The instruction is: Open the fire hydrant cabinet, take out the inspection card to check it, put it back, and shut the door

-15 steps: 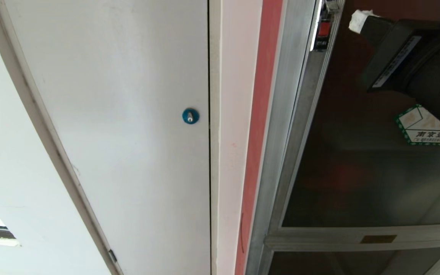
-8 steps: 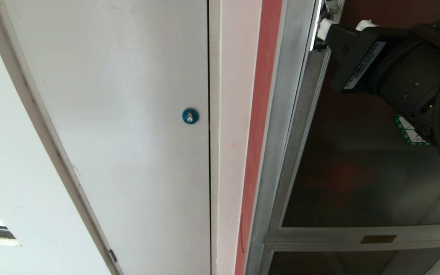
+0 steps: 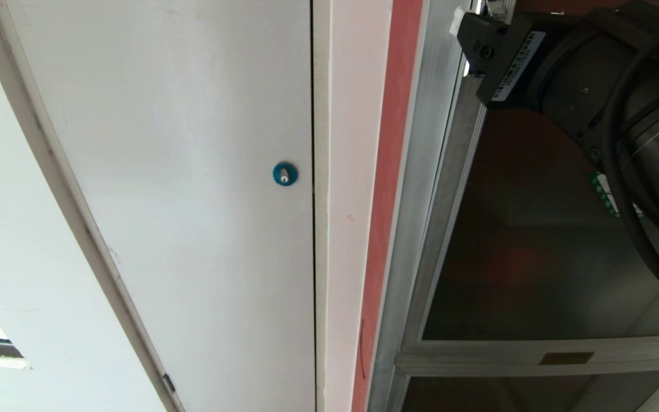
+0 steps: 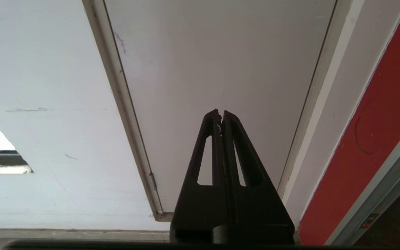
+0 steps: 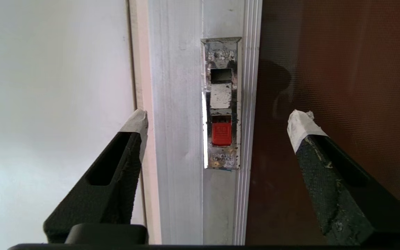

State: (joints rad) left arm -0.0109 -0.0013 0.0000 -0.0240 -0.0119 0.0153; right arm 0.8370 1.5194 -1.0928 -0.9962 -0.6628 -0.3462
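A: Which step is in hand?

B: Judged from the scene, the first one, opening. The door (image 3: 541, 240) of the fire hydrant cabinet (image 3: 421, 189) lies flush in its silver frame. The inspection card is nowhere in view; presumably it is behind the tinted glass.

A: State of the nearest items?

B: The left gripper (image 4: 222, 116) is parked low, fingers pressed together, holding nothing, and faces the plain white panel door (image 3: 181, 171) to the left of the cabinet. The right gripper (image 5: 217, 118) is raised at the door's left stile. Its jaws stand wide and empty, with taped fingertips (image 5: 302, 123), one tip before the stile and wall, the other before the glass.

A: And beyond the gripper?

B: Between the fingers, set into the stile, is a metal latch plate (image 5: 222, 100) with a red catch (image 5: 221, 134) in its lower part. The fingers are still apart from it. Farther right on the glass, the green-bordered sticker (image 3: 604, 191) is mostly hidden by the right arm.

A: What does the next move call for?

B: Probably advancing until one fingertip can reach the red catch, keeping the gripper centred on the plate. How the catch releases cannot be told. Once it is free, the latch-side edge should swing toward the robot.
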